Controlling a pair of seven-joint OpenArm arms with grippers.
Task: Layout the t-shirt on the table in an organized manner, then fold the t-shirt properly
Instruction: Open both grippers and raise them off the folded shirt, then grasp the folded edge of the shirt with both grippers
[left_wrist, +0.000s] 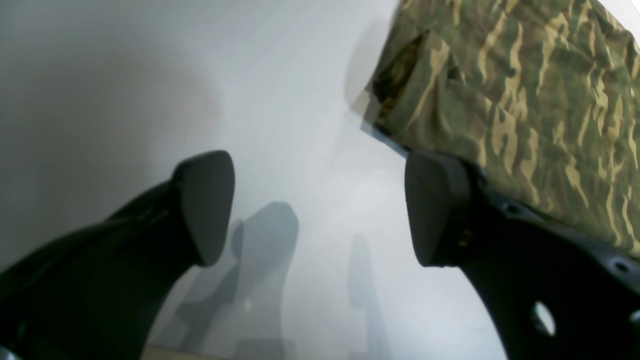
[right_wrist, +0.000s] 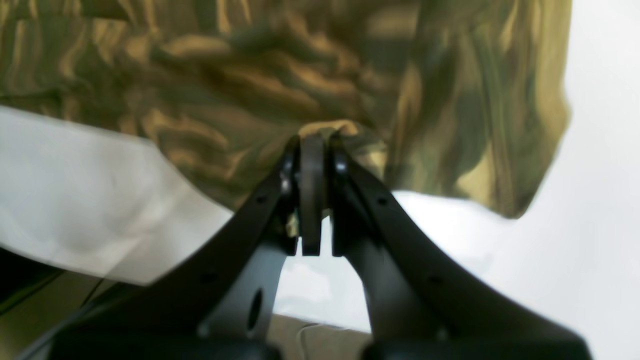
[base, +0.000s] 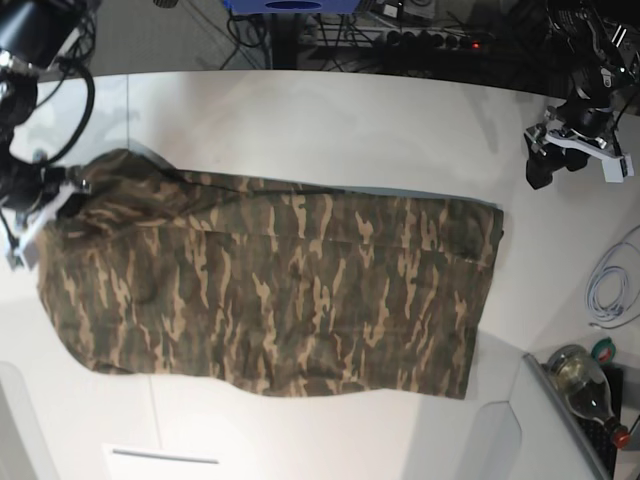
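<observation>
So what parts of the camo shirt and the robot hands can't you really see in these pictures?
- Collar and label of the t-shirt: not visible in any view; folded cloth covers them.
- Right gripper: shut on the shirt; the right wrist view is blurred, so the pinched part is unclear. In the base view it's too small.
- Left gripper: open above the table; the shirt's far side is cut off by the left wrist view's edge.

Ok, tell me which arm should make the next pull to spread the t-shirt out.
The right. Its gripper is already shut on a bunched fold of the t-shirt at the far end. The left gripper hangs open over the bare table beside the shirt, holding nothing.
</observation>
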